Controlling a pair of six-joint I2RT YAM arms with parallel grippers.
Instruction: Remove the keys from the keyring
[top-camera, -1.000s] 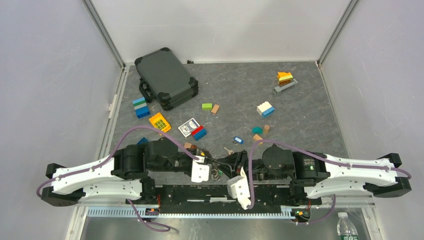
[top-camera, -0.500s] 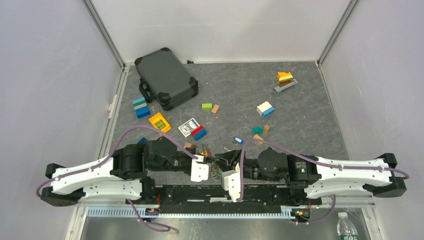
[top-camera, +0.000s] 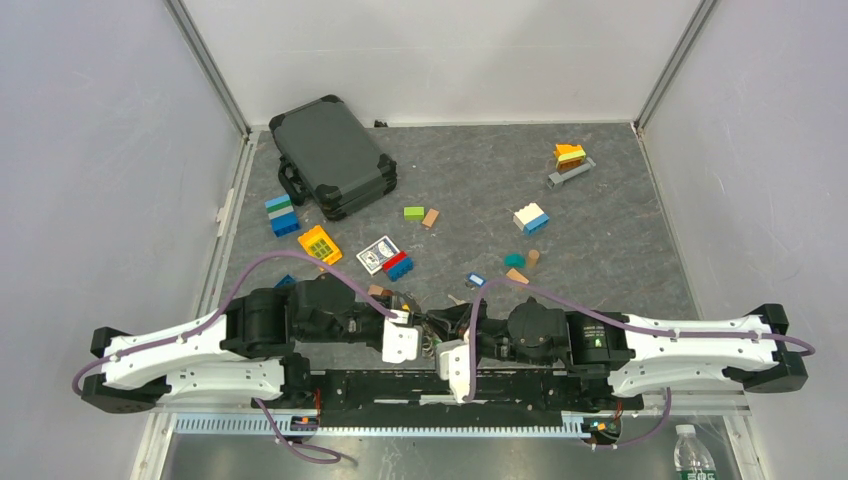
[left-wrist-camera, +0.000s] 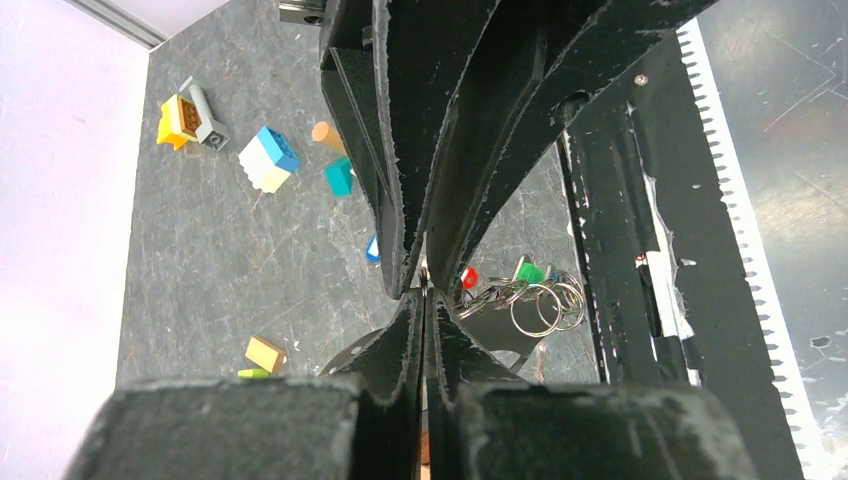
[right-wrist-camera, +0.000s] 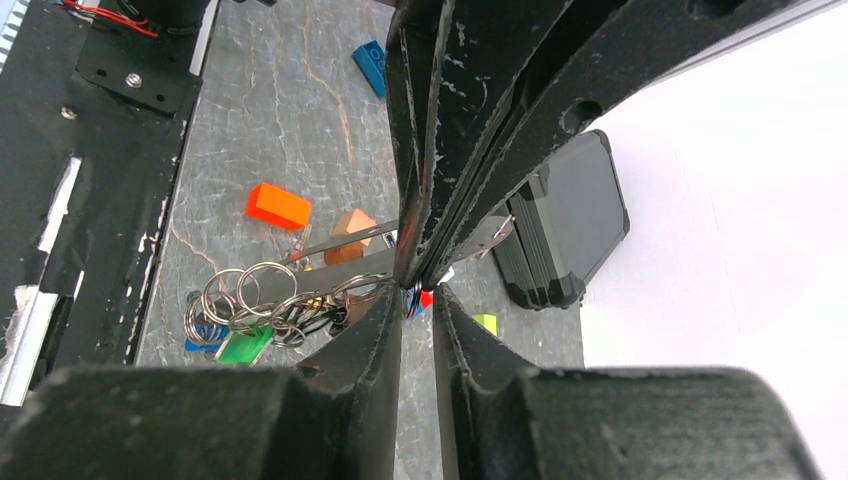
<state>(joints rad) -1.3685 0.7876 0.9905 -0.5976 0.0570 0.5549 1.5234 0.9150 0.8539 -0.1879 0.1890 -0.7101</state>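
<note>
The right arm (top-camera: 690, 345) has moved left since a second ago (closer to its partner). The right gripper (right-wrist-camera: 417, 292) has narrow jaws; if they pinch something, I cannot tell. The left gripper (left-wrist-camera: 423, 300) clamps the keyring (right-wrist-camera: 345, 267), with the keys (right-wrist-camera: 240, 345) bunched beside it.

Grey marbled table (top-camera: 600, 230), pale walls (top-camera: 100, 150)

passable: mat (top-camera: 620, 245) mid-right | blocked: left gripper (left-wrist-camera: 424, 285), right gripper (right-wrist-camera: 416, 292) tip to tip at keyring (right-wrist-camera: 340, 265) | bricks (top-camera: 531, 218) scattered beyond
</note>
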